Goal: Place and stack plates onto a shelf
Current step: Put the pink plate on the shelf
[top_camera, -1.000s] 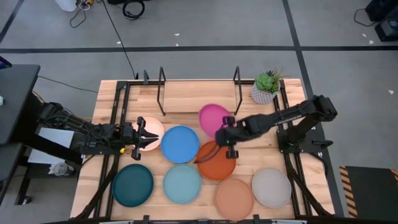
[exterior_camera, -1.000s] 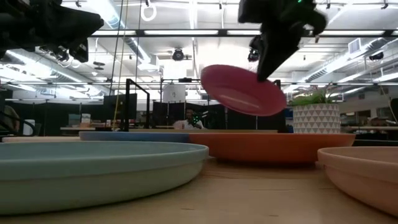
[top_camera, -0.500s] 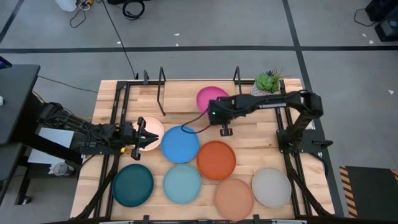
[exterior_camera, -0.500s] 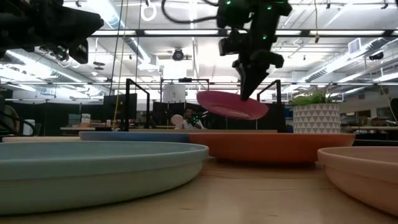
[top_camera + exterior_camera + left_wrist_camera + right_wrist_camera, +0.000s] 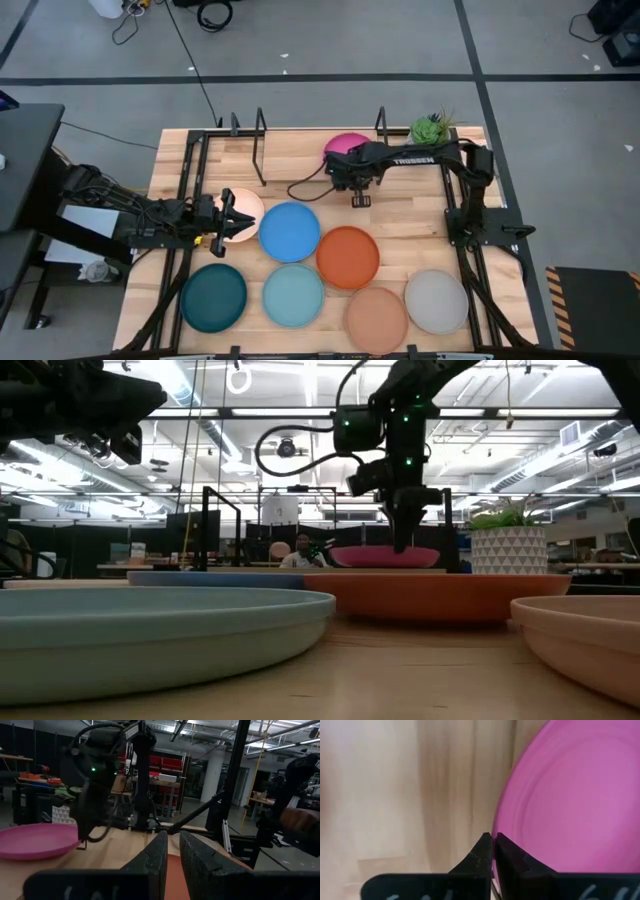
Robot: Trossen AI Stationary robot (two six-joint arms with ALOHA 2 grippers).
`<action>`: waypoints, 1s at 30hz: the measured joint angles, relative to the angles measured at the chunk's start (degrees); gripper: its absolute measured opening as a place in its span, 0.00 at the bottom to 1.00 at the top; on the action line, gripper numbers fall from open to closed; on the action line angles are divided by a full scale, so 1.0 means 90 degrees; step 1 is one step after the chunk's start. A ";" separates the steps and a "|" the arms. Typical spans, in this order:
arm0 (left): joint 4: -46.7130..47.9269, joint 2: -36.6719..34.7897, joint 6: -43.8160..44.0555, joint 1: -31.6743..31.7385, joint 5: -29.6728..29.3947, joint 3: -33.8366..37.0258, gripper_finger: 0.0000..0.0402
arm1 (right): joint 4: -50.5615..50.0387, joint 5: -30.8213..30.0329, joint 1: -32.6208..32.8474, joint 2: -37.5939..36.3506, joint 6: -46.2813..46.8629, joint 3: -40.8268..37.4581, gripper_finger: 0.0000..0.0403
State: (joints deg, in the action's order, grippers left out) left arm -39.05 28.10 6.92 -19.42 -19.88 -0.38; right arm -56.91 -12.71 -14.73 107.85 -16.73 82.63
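Observation:
My right gripper (image 5: 352,168) is over the right part of the shelf (image 5: 300,160), a light-wood board with black loops, and is shut on the magenta plate (image 5: 343,143). The plate lies level and low (image 5: 385,556); I cannot tell whether it touches the board. My left gripper (image 5: 226,215) waits slightly open and raised above the left rim of the cream-pink plate (image 5: 245,212). The blue (image 5: 290,231), orange (image 5: 347,257), dark teal (image 5: 213,297), light blue (image 5: 293,295), peach (image 5: 376,320) and grey (image 5: 436,301) plates lie flat on the table. My right gripper pinches the magenta plate's near rim (image 5: 496,832) between its two fingers, one on the inner face and one outside. The fingers (image 5: 403,532) come from above, pointing down. The plate sits level in the hold, stretching toward the far edge.
A small potted plant (image 5: 428,138) stands just right of the shelf, close to the right arm. Black shelf loops (image 5: 260,130) (image 5: 381,125) rise on either side of the held plate. Black frame rails run along the table's left and right sides.
My right gripper has carried the magenta plate from above the orange plate toward the far edge, over the shelf, and down. The plate was tilted and high; it now lies level and low. The gripper stayed shut on it.

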 joint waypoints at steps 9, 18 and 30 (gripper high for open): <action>0.0002 0.0000 0.0001 0.0000 0.0001 0.0002 0.14 | 0.0165 0.0028 -0.0082 -0.0015 -0.0004 -0.0043 0.06; 0.0002 0.0001 0.0000 0.0001 0.0001 0.0002 0.14 | 0.0293 -0.0158 -0.0104 -0.0017 -0.0065 -0.0168 0.08; 0.0002 -0.0001 -0.0007 0.0000 0.0000 0.0001 0.14 | 0.0566 -0.0307 -0.0179 -0.0017 -0.0166 -0.0168 0.09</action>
State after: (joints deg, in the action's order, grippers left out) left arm -39.03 28.10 6.85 -19.42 -19.88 -0.37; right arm -51.81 -15.47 -16.34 107.70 -18.23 81.12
